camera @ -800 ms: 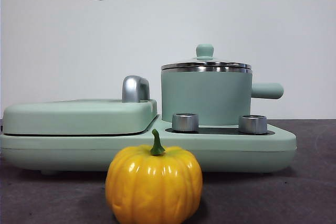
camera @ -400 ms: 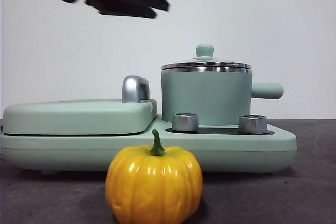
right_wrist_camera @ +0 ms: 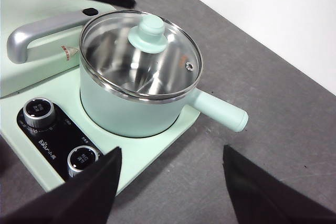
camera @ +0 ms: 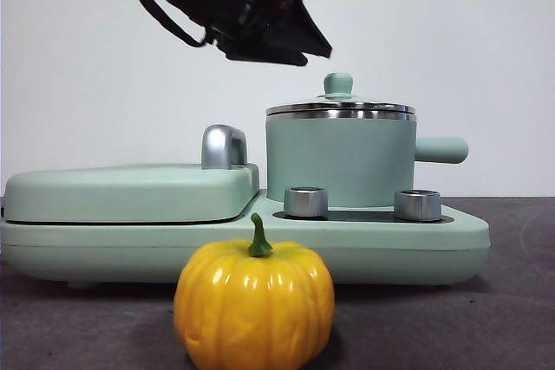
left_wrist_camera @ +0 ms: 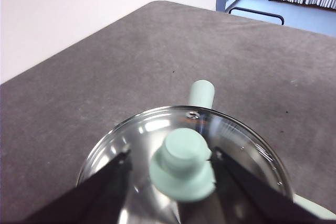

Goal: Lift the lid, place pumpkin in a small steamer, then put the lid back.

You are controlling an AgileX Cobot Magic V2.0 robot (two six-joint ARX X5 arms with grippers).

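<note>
**A:** Lid (camera: 340, 108) first: where does it sit?

**B:** On the small steamer (camera: 340, 162), flat, its steel rim on the pot's rim. The mint knob (left_wrist_camera: 182, 163) stands up at the middle. Through the glass in the right wrist view the pot's steel inside shows, with nothing in it.

**A:** And the steamer itself?

**B:** It stands on the long mint appliance base (camera: 434, 240), behind the two silver knobs (camera: 306, 201). In the front view its stubby handle (camera: 442, 150) points to 3 o'clock. At 9 o'clock from the pot lies the flat griddle cover (camera: 130, 192) with its chrome handle (camera: 223, 146).

**A:** Which arm is at work?

**B:** The left one. The left gripper (left_wrist_camera: 170, 158) hangs above the lid, at about 10 o'clock from the knob in the front view, clear of it. Its jaws are spread, and in the left wrist view one black jaw shows on either side of the knob, neither touching it.

**A:** The other arm?

**B:** The right gripper (right_wrist_camera: 170, 182) waits high and off to the side, jaws wide apart, holding nothing. In the front view it is only a black tip at the top corner.

**A:** The pumpkin (camera: 254, 305)?

**B:** On the grey table (camera: 486, 318), upright, green stem up, in front of the base, at about 7 o'clock from the pot. No gripper is near it.
</note>
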